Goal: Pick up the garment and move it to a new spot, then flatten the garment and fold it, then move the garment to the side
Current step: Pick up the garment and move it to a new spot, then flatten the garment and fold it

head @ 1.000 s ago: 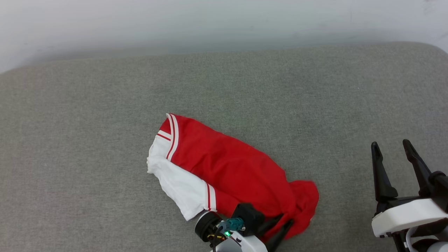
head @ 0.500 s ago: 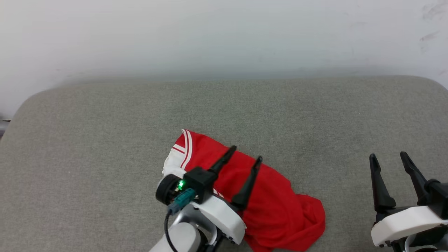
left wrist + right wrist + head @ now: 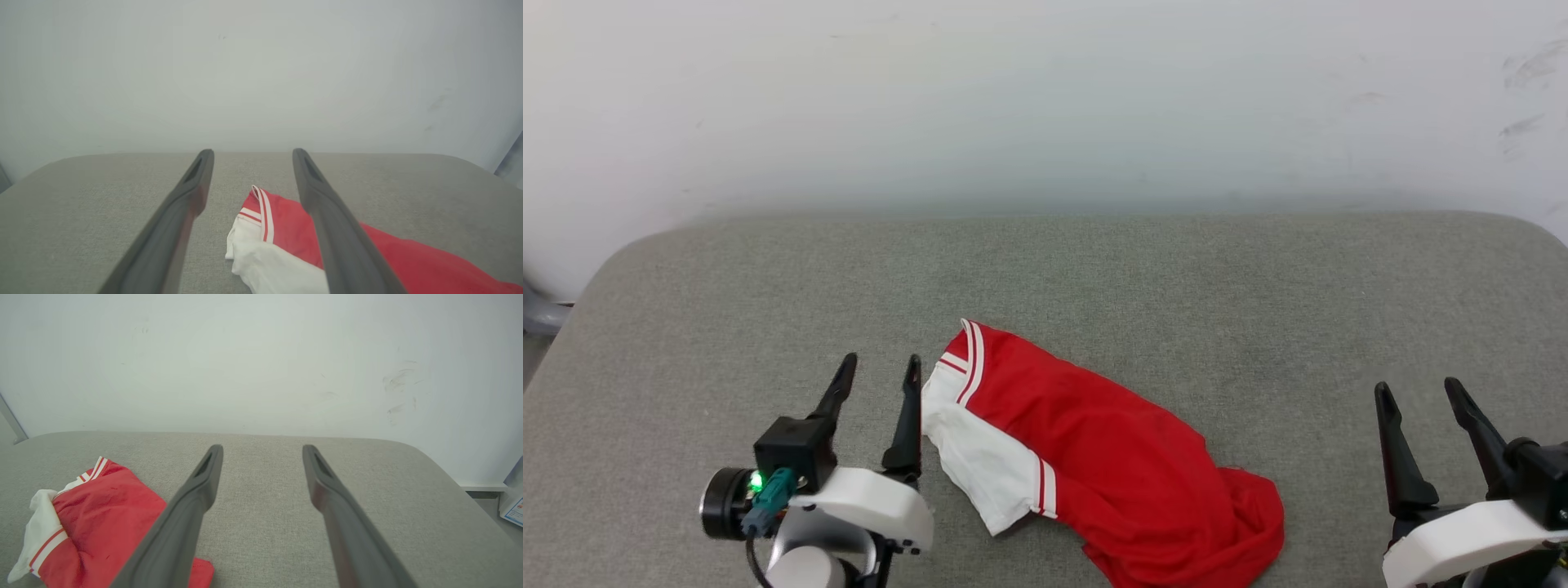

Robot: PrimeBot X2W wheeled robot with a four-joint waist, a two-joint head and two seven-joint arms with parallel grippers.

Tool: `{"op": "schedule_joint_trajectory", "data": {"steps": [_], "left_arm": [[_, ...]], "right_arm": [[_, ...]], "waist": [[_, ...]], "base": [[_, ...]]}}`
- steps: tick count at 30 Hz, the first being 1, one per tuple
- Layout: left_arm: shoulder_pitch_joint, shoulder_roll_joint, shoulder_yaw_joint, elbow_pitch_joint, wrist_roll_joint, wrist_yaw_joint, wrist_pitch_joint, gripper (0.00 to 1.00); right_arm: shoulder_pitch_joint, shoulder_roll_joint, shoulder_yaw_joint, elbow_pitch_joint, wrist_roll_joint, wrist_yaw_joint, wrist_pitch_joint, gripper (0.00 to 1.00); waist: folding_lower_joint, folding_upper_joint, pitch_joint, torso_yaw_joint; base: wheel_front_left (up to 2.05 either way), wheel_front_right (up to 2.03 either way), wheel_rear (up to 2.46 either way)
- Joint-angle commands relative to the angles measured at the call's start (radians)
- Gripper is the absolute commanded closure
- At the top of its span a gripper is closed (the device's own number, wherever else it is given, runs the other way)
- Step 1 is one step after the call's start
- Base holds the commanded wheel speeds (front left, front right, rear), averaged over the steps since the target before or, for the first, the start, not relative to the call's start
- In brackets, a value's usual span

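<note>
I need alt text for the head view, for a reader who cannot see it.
A crumpled red jersey shirt with a white striped sleeve lies on a grey fabric surface before a white wall. The open left gripper stands just left of it; the open right gripper is far to its right.

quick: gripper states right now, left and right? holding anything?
left gripper: open, holding nothing; the red jersey lies loose on the grey cushion.
right gripper: open, holding nothing.
</note>
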State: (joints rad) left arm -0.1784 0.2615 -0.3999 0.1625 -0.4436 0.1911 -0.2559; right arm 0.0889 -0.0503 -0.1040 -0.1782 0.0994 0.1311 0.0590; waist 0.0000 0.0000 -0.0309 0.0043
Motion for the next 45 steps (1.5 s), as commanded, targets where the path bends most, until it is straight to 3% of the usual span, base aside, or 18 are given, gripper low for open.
{"op": "schedule_joint_trajectory", "data": {"steps": [1, 9, 18, 28, 35, 45], "left_arm": [[0.018, 0.01, 0.011, -0.004, -0.001, 0.007, -0.005, 0.0], [0.095, 0.065, 0.054, -0.026, -0.006, 0.029, -0.007, 0.0], [0.087, 0.068, 0.039, -0.047, -0.005, 0.021, 0.001, 0.0], [0.043, 0.049, 0.013, -0.076, -0.001, 0.0, -0.002, 0.0], [-0.007, 0.02, 0.006, -0.112, 0.014, -0.014, -0.008, 0.0], [-0.055, -0.027, 0.001, -0.111, 0.034, -0.046, -0.011, 0.0]], "right_arm": [[0.016, 0.0, 0.002, 0.003, 0.012, -0.001, -0.002, 0.0], [0.029, 0.0, 0.006, 0.013, 0.03, -0.001, -0.011, 0.0], [0.034, 0.0, -0.016, 0.06, 0.081, -0.001, 0.028, 0.0], [-0.124, -0.01, 0.012, 0.264, 0.115, -0.001, 0.297, 0.0], [-0.311, -0.106, 0.122, 0.377, 0.16, -0.001, 0.504, 0.0], [-0.484, -0.203, 0.292, 0.55, 0.253, -0.001, 0.679, 0.0]], "waist": [[0.0, 0.0, -0.003, 0.0], [0.0, 0.0, -0.018, -0.004], [0.0, 0.0, -0.019, 0.024], [0.0, 0.0, 0.03, 0.124], [0.0, 0.0, 0.113, 0.211], [0.0, 0.0, 0.2, 0.298]], "base": [[0.0, 0.0, 0.0], [0.0, 0.0, 0.0], [0.0, 0.0, 0.0], [0.0, 0.0, 0.0], [0.0, 0.0, 0.0], [0.0, 0.0, 0.0]]}}
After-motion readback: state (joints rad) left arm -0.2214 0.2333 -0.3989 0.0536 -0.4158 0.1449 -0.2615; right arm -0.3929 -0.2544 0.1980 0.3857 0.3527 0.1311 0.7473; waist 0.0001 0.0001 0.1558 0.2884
